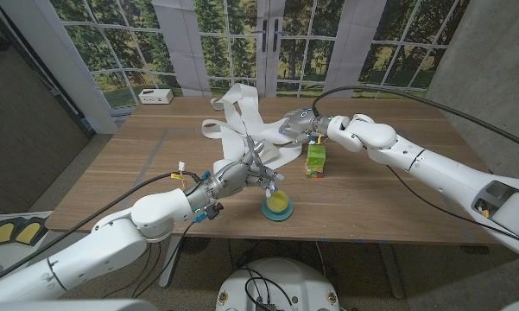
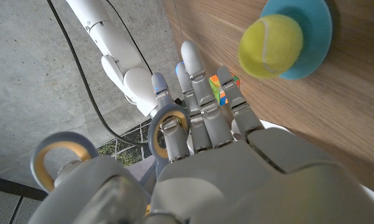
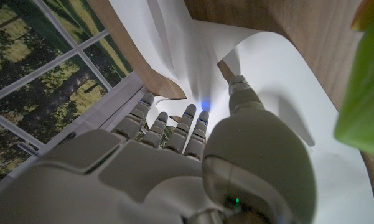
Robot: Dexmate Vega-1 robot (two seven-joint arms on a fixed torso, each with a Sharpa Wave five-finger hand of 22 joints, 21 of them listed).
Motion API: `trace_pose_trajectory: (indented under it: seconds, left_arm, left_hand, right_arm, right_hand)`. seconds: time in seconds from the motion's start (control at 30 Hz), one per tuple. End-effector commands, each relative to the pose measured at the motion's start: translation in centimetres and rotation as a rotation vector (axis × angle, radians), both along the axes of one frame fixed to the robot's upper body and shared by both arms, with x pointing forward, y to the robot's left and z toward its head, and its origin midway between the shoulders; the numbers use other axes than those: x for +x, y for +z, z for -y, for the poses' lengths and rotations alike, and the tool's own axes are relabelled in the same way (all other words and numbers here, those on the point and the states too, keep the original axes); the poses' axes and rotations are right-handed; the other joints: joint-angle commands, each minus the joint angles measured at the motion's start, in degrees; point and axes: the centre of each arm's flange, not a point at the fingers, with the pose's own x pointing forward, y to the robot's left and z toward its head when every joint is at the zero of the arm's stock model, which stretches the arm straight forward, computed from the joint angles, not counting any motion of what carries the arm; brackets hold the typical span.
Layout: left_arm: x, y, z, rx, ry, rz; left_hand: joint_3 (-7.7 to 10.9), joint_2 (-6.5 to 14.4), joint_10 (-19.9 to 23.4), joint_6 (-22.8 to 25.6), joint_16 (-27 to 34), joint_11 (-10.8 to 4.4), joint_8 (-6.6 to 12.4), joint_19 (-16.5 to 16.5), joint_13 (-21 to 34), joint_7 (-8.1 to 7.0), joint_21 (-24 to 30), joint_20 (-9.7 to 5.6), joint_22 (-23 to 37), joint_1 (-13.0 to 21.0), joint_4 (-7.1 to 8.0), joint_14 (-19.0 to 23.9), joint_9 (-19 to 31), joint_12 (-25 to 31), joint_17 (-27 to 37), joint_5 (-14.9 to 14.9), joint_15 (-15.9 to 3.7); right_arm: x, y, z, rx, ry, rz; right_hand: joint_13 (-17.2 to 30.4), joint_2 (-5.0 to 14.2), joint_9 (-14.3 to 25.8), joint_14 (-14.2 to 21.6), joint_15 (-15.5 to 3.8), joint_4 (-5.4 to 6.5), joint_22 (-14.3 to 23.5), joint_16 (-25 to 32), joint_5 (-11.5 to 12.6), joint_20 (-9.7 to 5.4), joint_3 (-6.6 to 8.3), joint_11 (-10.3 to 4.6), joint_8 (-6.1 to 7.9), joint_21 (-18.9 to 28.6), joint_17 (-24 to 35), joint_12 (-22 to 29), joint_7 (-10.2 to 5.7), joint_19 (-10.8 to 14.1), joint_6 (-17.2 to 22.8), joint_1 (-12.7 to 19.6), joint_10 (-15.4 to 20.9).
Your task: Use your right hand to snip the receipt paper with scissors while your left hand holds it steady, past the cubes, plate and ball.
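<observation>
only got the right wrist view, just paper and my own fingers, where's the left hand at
observer: The left hand is at the paper's near edge, just behind the ball.
operator: whats the green blur next to me
observer: The cubes, stacked right beside the right hand, on its near side.
operator: ball loose on the table?
observer: No, it sits on the plate.

A wooden table bears the receipt paper; near it, stacked cubes, a blue plate.
</observation>
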Motion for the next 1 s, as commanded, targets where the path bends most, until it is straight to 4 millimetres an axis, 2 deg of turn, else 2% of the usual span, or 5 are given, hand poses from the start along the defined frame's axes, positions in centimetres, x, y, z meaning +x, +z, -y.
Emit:
trace_pose_trajectory:
  seconds: [0.03,0.23,0.57,0.73,1.0]
  left_arm:
    - [0.1,0.0,0.1,0.007,-0.002,-0.005]
    - [0.0,0.1,0.1,0.013,-0.003,-0.006]
    - [0.1,0.0,0.0,0.013,-0.010,-0.011]
    - [0.2,0.0,-0.2,0.009,-0.008,-0.011]
    - [0.3,0.0,-0.2,0.007,-0.012,-0.013]
  left_hand:
    - [-1.04,0.79,2.44,-2.43,0.26,-2.48,0.08,0.44,0.11,9.09,-0.08,0.20,0.12,0.03,-1.17,0.46,-0.04,0.26,0.22,-0.21,0.02]
    - [-1.02,0.88,2.64,-2.18,0.38,-2.53,0.16,0.54,0.01,9.09,-0.14,0.15,0.13,-0.07,-1.04,0.63,-0.04,0.24,0.20,-0.23,-0.15]
    - [-1.03,0.92,3.27,-1.66,0.56,-2.33,0.30,0.70,-0.05,9.07,-0.23,0.04,0.11,-0.17,-0.90,0.93,-0.03,0.40,0.13,-0.26,-0.14]
    - [-1.03,0.93,3.45,-1.51,0.69,-2.37,0.32,0.84,-0.14,9.09,-0.26,-0.01,0.09,-0.22,-0.83,1.22,-0.03,0.39,0.07,-0.27,-0.14]
    - [-1.03,0.95,3.56,-1.30,0.86,-2.45,0.33,1.03,-0.04,9.09,-0.29,-0.12,0.08,-0.30,-0.71,1.26,-0.03,0.46,0.20,-0.29,-0.16]
  right_arm:
    - [0.5,-0.4,0.4,-0.005,-0.002,0.018]
    - [0.8,-0.7,0.4,-0.010,-0.015,0.022]
    - [1.8,-1.0,0.1,-0.025,-0.051,0.011]
    - [2.0,-1.0,0.1,-0.029,-0.050,0.013]
    - [2.5,-1.3,0.2,-0.016,-0.028,0.023]
  right_hand:
    - [-0.01,0.30,0.04,0.28,-9.58,-0.25,0.14,0.17,0.37,-0.46,0.24,-0.12,-0.25,-0.17,-0.01,-0.14,-0.21,0.06,0.06,1.32,0.35]
    - [-0.09,0.57,0.02,0.11,-9.64,-0.55,0.13,0.04,0.35,-0.66,0.48,-0.12,-0.62,-0.20,-0.10,-0.39,-0.20,0.04,-0.82,2.57,-0.26]
    - [-0.22,0.48,0.00,-0.96,-9.36,-0.34,0.12,-0.35,0.14,-0.71,0.19,-0.08,-1.09,-0.36,-0.12,-0.79,-0.16,-0.36,-2.39,3.31,-1.53]
    - [-0.22,0.54,0.00,-1.20,-9.44,-0.35,0.12,-0.43,0.12,-0.72,0.18,-0.10,-1.10,-0.43,-0.14,-0.83,-0.16,-0.58,-2.62,3.62,-1.85]
    - [0.02,1.20,0.07,-0.39,-9.63,-0.72,0.13,-0.02,0.09,-1.18,0.72,-0.13,-0.56,-0.30,-0.16,-0.24,-0.16,-0.46,-2.09,6.02,-1.33]
